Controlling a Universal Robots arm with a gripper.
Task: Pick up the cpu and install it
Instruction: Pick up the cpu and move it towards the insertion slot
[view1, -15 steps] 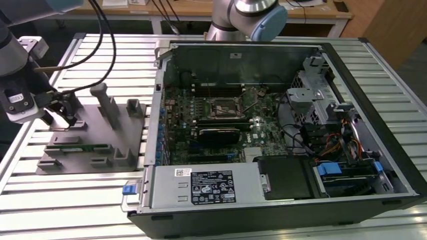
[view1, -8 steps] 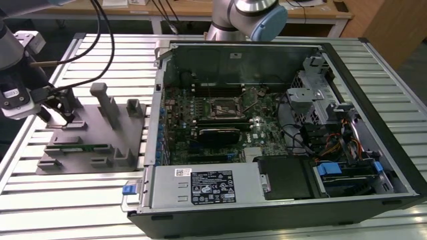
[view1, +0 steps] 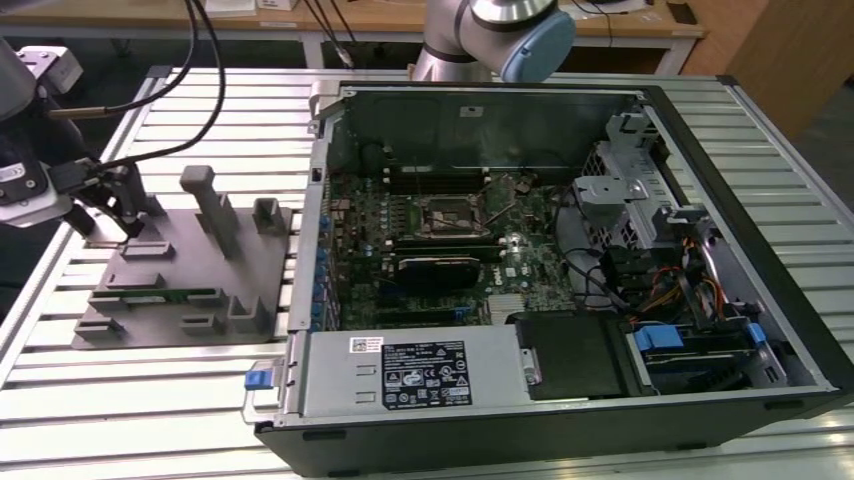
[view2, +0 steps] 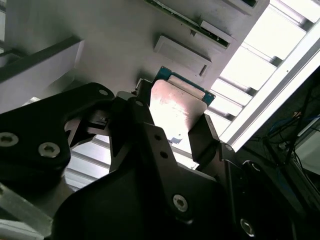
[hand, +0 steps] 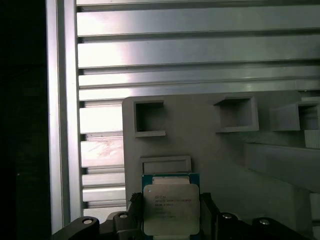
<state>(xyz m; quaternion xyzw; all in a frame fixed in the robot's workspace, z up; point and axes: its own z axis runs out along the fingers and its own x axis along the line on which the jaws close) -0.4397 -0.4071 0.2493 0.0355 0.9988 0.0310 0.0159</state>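
While the jaws stand closed on two opposite edges of the cpu (hand: 171, 209), it hangs over the grey fixture plate (hand: 210, 150) on the slatted counter (hand: 200, 45) — light, stiff, slick-topped, probably fragile underneath — so the edges look the right hold.

Arm (view1: 454, 40): silver-grey tube, pale blue joint cap (view1: 541, 45), upper centre, exterior view. Hand (view2: 175, 117): matte black links, silver socket screws (view2: 48, 149). Black cables (view1: 198, 40) upper left.
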